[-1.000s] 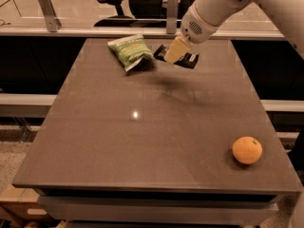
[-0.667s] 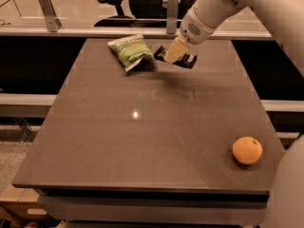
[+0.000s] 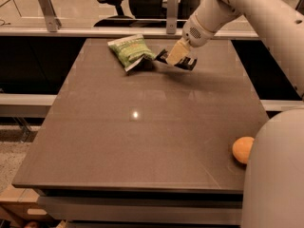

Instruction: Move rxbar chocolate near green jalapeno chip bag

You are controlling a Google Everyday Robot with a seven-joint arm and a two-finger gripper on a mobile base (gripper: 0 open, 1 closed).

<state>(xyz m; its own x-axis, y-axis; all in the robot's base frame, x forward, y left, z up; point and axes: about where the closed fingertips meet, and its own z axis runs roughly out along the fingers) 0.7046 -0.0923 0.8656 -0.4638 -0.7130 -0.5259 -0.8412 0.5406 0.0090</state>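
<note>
1. The gripper (image 3: 176, 58) is at the far side of the table (image 3: 118, 141), right of centre, at the end of the white arm (image 3: 247, 13) that reaches in from the right.
2. Its tan fingers (image 3: 175, 54) are clenched across the middle of the bar (image 3: 190, 63), whose black ends stick out on both sides.
3. The bar is just right of the chip bag (image 3: 130, 51), close to its lower corner.
4. An orange (image 3: 242, 149) lies near the table's front right corner, well apart from them.
</note>
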